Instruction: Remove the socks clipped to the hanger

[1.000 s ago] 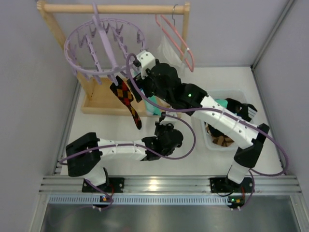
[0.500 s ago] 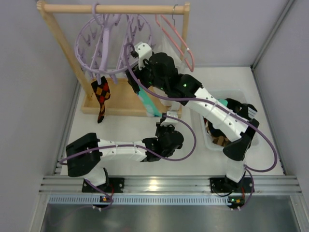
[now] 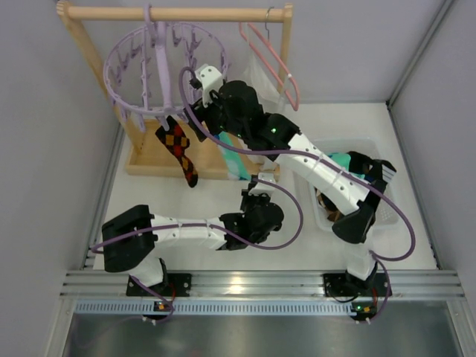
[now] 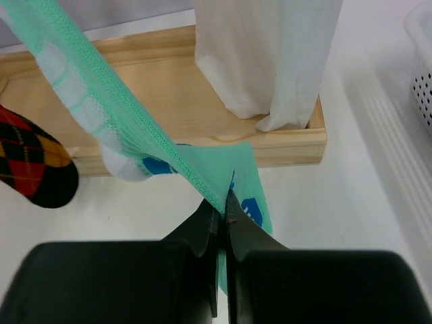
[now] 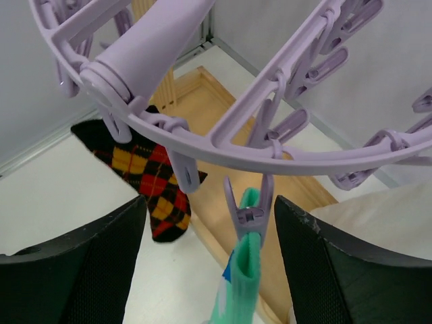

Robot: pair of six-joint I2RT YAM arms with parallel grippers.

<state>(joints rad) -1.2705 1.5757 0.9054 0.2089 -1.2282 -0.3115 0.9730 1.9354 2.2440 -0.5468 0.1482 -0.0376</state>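
While the left pincer (image 4: 221, 226) is clamped shut on the lower part of a teal sock (image 4: 135, 128), the right pincer (image 5: 209, 209) is raised to the hanger (image 3: 159, 74) with its jaws apart.

The hanger is a round lavender ring with spokes and many small dangling clips. It hangs by its hook from the top rail of a wooden rack (image 3: 171, 13) at the far left of the white tabletop (image 3: 416, 141).

Two socks are clipped to the ring's near side. The teal sock, with white and blue marks, runs taut on a slant from the ring down to the left pincer, which sits low in front of the rack's base. The right wrist view shows its top edge pinched in a clip (image 5: 246, 216), and that clip sits in the gap between the right pincer's two black fingers. Whether either finger touches the clip cannot be told.

A red sock (image 3: 178, 149) with a black and orange diamond pattern hangs to the left of the teal one, its toe dangling over the rack's base.

A pink hanger (image 3: 271, 63) with a white garment (image 4: 270, 54) hangs from the right end of the same rail. A white bin (image 3: 387, 212) with a few socks in it stands on the tabletop to the right, partly hidden by the right arm
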